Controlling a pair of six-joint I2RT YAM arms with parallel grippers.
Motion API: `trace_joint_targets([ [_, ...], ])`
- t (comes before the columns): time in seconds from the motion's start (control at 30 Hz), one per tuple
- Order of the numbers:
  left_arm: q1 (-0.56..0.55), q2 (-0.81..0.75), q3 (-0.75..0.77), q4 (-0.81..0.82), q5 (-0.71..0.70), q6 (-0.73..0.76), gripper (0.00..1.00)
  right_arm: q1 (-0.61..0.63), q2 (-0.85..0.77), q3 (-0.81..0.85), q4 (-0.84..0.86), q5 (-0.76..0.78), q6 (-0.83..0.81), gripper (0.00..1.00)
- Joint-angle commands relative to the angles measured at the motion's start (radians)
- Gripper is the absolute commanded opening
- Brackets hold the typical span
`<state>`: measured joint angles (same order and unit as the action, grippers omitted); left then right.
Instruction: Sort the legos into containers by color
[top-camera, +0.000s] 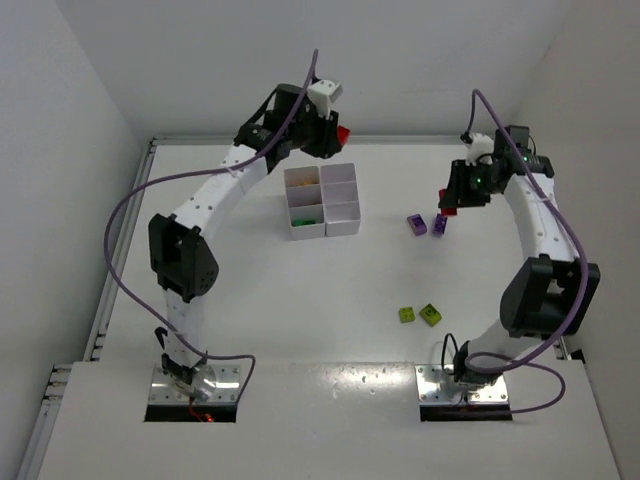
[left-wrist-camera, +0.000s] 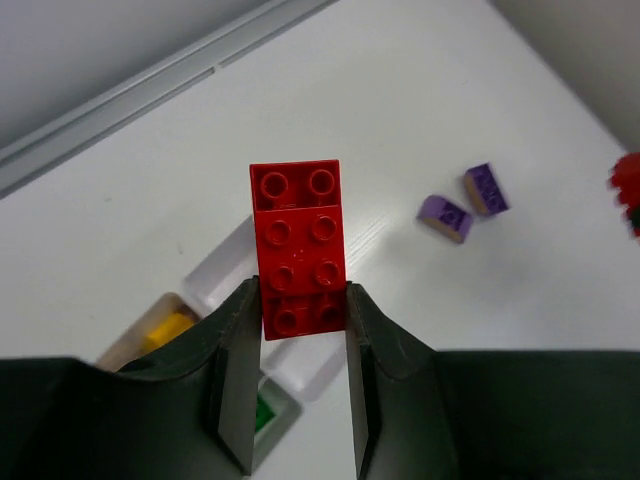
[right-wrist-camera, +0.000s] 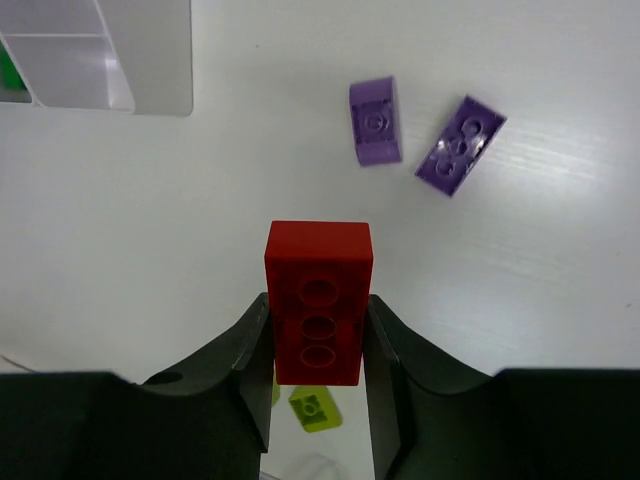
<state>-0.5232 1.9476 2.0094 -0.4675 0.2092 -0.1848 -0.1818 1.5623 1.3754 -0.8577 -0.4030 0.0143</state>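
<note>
Above the table (top-camera: 300, 300), left end effector (left-wrist-camera: 302, 302) holds red lego (left-wrist-camera: 298, 230); right end effector (right-wrist-camera: 317, 322) holds red brick (right-wrist-camera: 318, 262)

White table (top-camera: 330, 290), plain white walls (top-camera: 420, 60), even light.

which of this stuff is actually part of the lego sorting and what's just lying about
Part of the job:
- white plastic six-compartment tray
- left claw gripping a red plastic brick
- right claw gripping another red plastic brick
- two purple plastic bricks
- two lime plastic bricks

Just there:
- purple arm cables
- metal base plates
</note>
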Motion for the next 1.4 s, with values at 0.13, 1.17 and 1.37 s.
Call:
trace_joint_targets([
  [0.13,0.106,0.195,0.156,-0.246,0.142,0.280,0.08,0.082,0.182,0.290,0.014,0.053,-0.099,0.00],
  [1.17,-0.032,0.313,0.198,-0.102,-0.097,0.717,0.14,0.162,0.233,0.286,0.014,0.044,-0.129,0.00],
  [1.37,-0.032,0.323,0.186,-0.069,-0.129,0.746,0.15,0.153,0.211,0.248,0.014,0.055,-0.129,0.00],
])
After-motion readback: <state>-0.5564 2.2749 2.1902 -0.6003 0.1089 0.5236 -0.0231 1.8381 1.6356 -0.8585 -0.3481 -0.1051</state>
